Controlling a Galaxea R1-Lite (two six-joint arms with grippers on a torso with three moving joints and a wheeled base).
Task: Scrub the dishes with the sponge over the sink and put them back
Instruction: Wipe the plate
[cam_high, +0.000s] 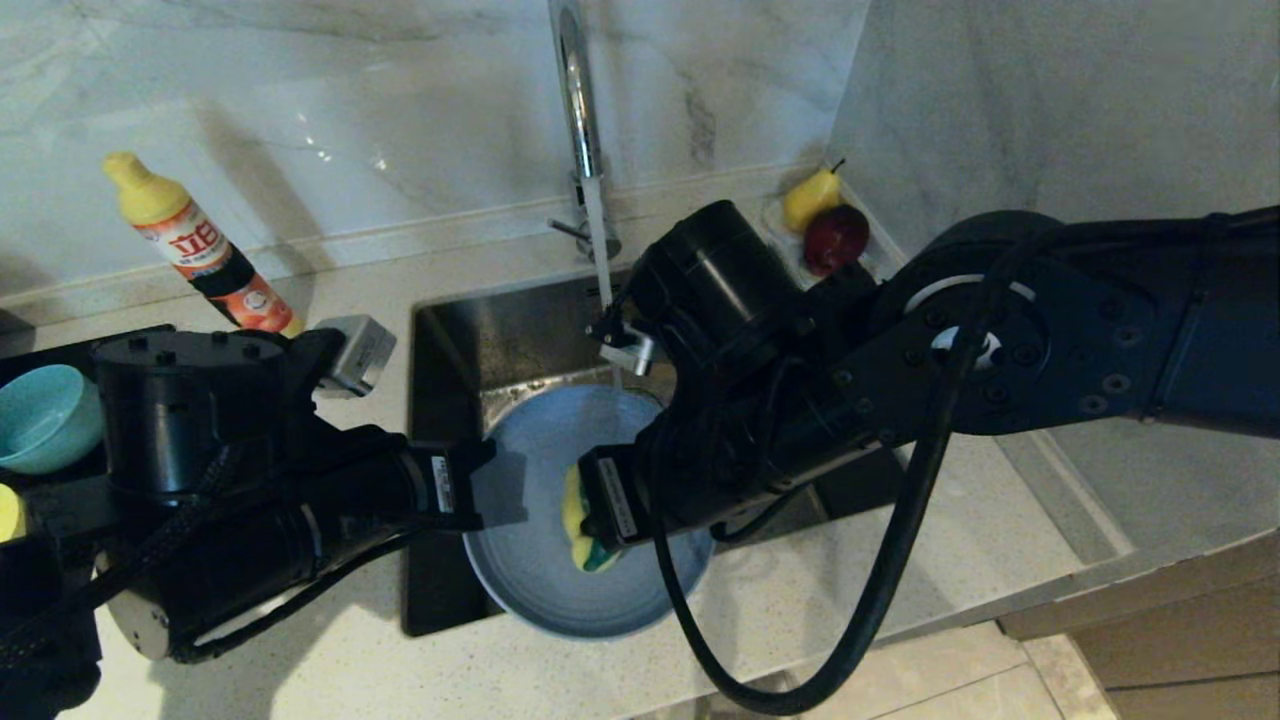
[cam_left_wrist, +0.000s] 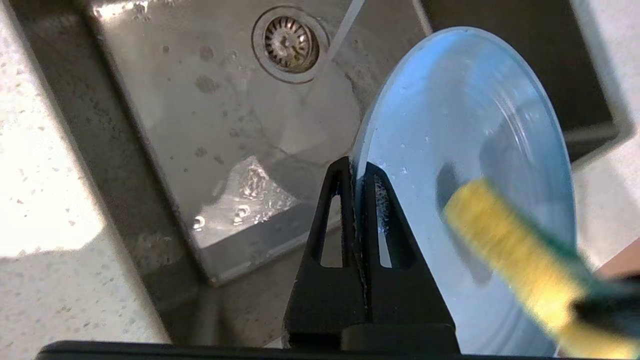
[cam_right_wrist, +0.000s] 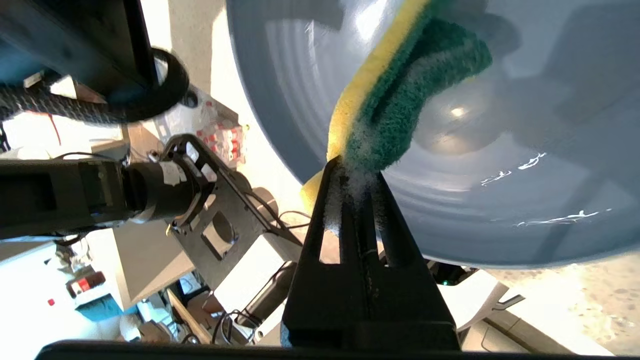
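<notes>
Two tools engaged: right tool (cam_right_wrist: 352, 172) pinches the sponge (cam_right_wrist: 400, 95) against the plate (cam_high: 545, 560) face; left tool (cam_left_wrist: 356, 172) clamps the plate's rim, tilted over the sink (cam_left_wrist: 200, 125). Water apparently runs from the faucet (cam_high: 580, 110).

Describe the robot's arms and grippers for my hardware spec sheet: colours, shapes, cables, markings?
Both arms are matte black with cylindrical joint housings. The right arm trails a thick black looping cable; the left arm carries braided black sleeving. White labels sit near each wrist. The left gripper and right gripper have black tapered fingers with triangular cut-outs.
</notes>
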